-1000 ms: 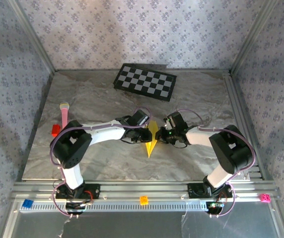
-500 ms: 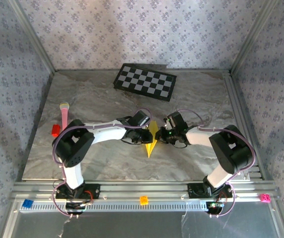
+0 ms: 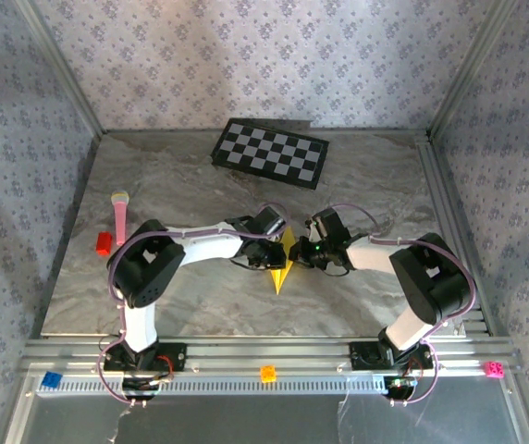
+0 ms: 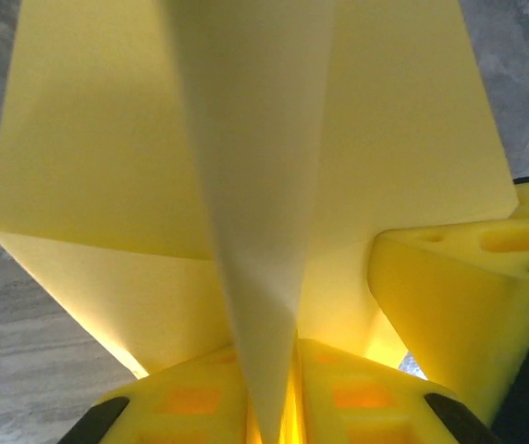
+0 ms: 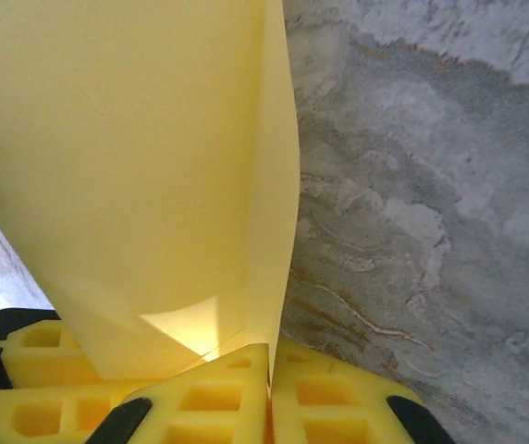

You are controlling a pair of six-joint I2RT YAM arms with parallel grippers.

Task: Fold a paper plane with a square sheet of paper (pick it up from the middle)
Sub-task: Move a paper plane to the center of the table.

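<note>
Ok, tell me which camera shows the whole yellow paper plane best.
The top external view: the paper plane shows its overall pointed shape there. The left wrist view catches its folds close up, the right wrist view one flat face and an edge.

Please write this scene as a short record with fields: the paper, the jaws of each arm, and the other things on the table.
paper: yellow paper, folded to a pointed shape, tip toward the arms' bases
left jaws: closing on the paper's raised fold
right jaws: shut on the paper's edge
checkerboard: at the far part of the table, apart from the paper
left side of table: pink stick and red block
</note>
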